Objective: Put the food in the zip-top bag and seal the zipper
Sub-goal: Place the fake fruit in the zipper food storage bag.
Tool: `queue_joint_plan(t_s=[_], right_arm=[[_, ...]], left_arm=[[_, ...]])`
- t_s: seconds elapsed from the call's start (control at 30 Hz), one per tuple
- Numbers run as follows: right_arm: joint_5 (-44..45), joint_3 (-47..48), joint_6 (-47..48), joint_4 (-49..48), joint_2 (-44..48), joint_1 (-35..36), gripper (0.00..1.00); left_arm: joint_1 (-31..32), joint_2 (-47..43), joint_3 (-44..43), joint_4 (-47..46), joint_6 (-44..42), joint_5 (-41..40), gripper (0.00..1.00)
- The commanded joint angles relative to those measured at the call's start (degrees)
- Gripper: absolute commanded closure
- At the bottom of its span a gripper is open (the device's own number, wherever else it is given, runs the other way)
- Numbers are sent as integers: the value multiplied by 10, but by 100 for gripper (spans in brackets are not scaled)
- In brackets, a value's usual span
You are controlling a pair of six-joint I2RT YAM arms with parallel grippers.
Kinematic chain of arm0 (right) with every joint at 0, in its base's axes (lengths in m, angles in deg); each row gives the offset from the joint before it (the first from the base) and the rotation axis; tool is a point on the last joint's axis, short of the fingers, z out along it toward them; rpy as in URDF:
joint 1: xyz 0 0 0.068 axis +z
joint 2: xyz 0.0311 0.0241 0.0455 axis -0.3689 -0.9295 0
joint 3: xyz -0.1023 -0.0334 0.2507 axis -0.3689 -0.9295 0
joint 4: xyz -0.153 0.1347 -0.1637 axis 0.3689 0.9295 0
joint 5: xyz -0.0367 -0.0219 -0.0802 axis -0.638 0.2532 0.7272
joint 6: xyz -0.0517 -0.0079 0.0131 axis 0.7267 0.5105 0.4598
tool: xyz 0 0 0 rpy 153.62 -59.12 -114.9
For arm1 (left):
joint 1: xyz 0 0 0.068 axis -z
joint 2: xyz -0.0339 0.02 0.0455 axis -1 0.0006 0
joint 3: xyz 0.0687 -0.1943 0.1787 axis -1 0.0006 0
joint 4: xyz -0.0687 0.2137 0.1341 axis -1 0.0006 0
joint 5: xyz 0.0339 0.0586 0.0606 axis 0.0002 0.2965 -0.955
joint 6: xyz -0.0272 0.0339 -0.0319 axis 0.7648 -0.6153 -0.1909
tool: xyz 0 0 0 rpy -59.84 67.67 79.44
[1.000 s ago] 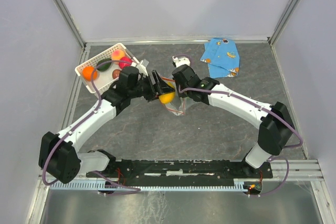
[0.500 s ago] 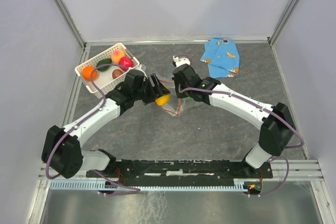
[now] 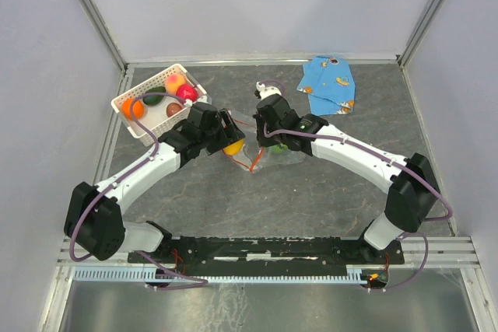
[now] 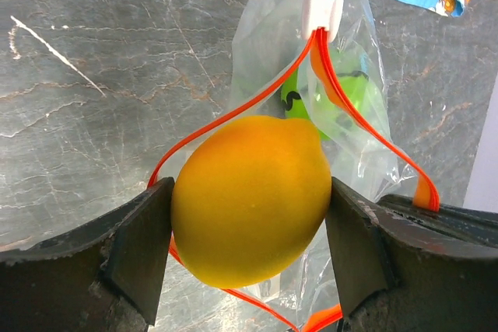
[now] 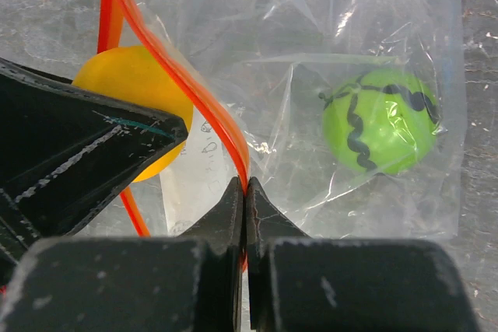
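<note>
Left gripper (image 4: 249, 248), jaws spread wide, clasps the yellow fruit (image 4: 247, 192) at the zip-top bag (image 4: 268, 40) mouth; right gripper (image 5: 245, 192), jaws pressed together, pinches the zipper (image 5: 185, 83). The bag lies mid-table (image 3: 233, 207) on dark grey marbled surface, pale walls (image 3: 257, 5) around.

The left arm (image 3: 148, 169) and the right arm (image 3: 358, 157) both reach forward and bend inward, so their wrists come close together. The left end effector (image 4: 249, 248) holds its jaws wide apart and clamps the yellow fruit (image 4: 249, 192) between them. The right end effector (image 5: 245, 190) is fully closed and pinches the zipper (image 5: 208, 110).
</note>
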Motion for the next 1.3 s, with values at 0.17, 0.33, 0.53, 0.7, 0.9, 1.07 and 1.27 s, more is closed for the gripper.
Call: queue_joint_plan(t_s=[0.17, 0.33, 0.53, 0.7, 0.9, 1.07, 1.27], right_arm=[[-28, 8, -23, -33, 14, -1, 98], [-27, 6, -31, -42, 12, -1, 98], [-23, 12, -32, -44, 9, -1, 98], [-13, 11, -31, -39, 12, -1, 98], [-4, 11, -27, -33, 20, -1, 98], [0, 6, -27, -32, 24, -1, 98], [2, 7, -26, -30, 25, -1, 98]], left_arm=[[8, -1, -39, 5, -17, -39, 29], [19, -5, -44, 5, -16, -31, 19], [20, -16, -42, 20, -17, -29, 8], [20, -40, -50, 43, -25, -36, 6], [20, -92, -71, 98, -53, -74, 6], [19, -109, -48, 115, -61, -86, 8], [18, -76, 1, 67, -51, -40, 17]])
